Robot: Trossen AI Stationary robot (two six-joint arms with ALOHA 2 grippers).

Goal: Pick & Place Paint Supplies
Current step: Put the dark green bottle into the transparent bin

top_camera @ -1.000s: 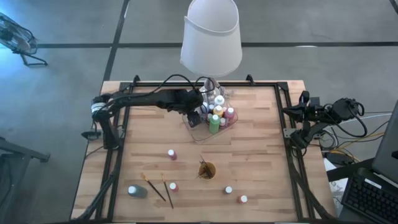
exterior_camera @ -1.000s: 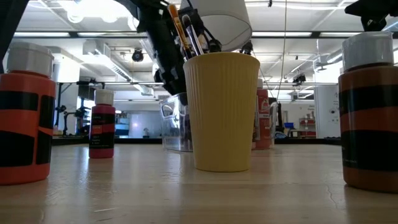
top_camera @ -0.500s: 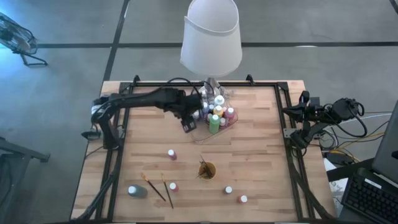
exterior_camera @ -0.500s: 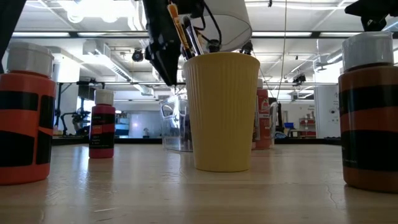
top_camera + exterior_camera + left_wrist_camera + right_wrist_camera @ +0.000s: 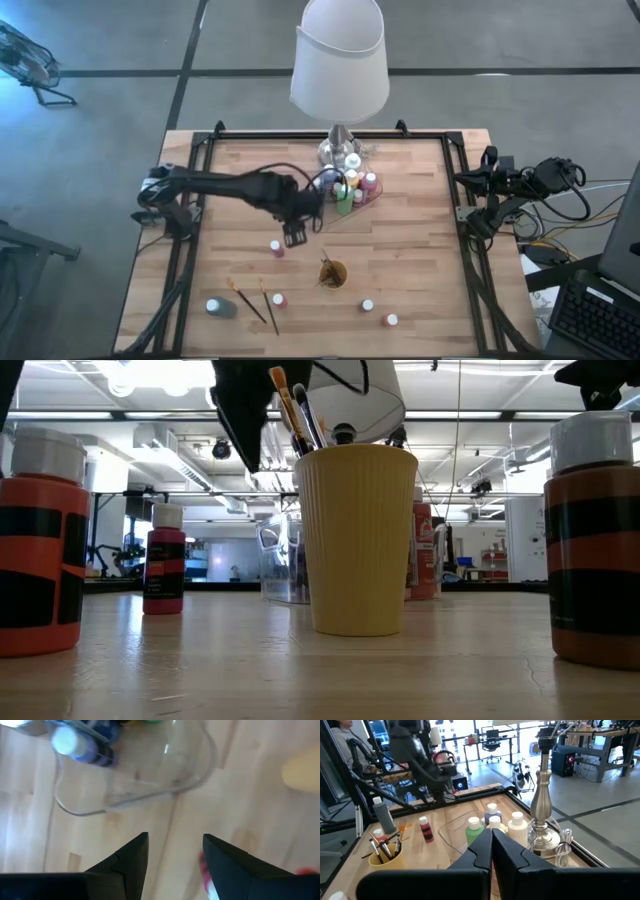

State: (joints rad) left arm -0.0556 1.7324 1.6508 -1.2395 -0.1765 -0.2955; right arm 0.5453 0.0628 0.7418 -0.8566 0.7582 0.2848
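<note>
Left hand [image 5: 294,234]: fingers spread and empty, poised over the worktop [image 5: 420,260] between the clear tray [image 5: 322,210] and the loose pink paint bottle [image 5: 276,247].
Right hand [image 5: 491,851]: closed on nothing, parked at the worktop's right edge.
Bottle position: upright, just beside the left hand, apart from the cup of brushes [image 5: 332,272].
Handling: probably light, rigid, smooth-sided and easily tipped; best gripped across the body below the white cap.

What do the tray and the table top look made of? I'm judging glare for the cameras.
Tray: seemingly clear, glossy plastic; the wood shows through it and its rim catches light. Table top: pale wooden planks with visible grain and seams, matte to slightly satin.
</note>
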